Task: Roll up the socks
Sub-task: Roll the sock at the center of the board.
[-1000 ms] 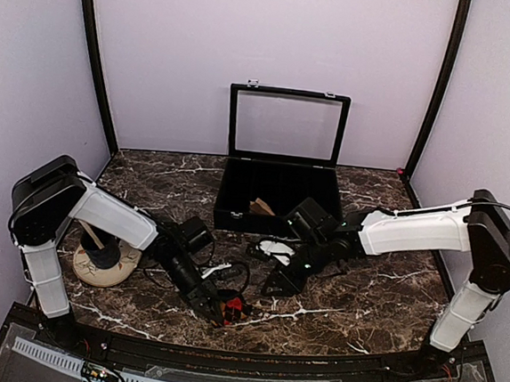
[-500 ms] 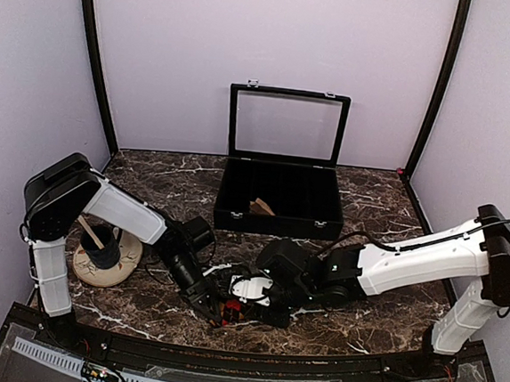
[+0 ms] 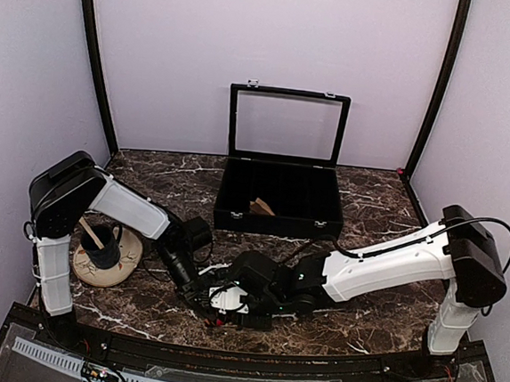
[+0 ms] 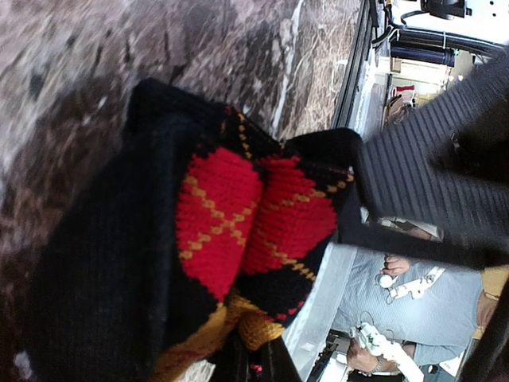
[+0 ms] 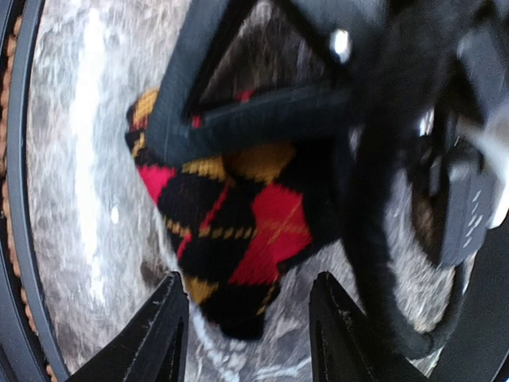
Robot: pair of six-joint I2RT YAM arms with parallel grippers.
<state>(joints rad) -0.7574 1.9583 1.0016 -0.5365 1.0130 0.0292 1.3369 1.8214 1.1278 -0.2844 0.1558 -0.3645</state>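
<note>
- The socks (image 4: 231,231), a bunched black, red and yellow argyle bundle, lie on the marble worktop (image 3: 379,300). They are well in front of the black case (image 3: 279,198), near the worktop's front edge.
- The left gripper (image 3: 209,300) is in front of the case and slightly left of it, its jaws pinching the top of the socks.
- The right gripper (image 5: 248,278) is just beside the left one, also in front of the case. Its jaws are spread, one finger on each side of the socks' lower end and neither touching them.
</note>
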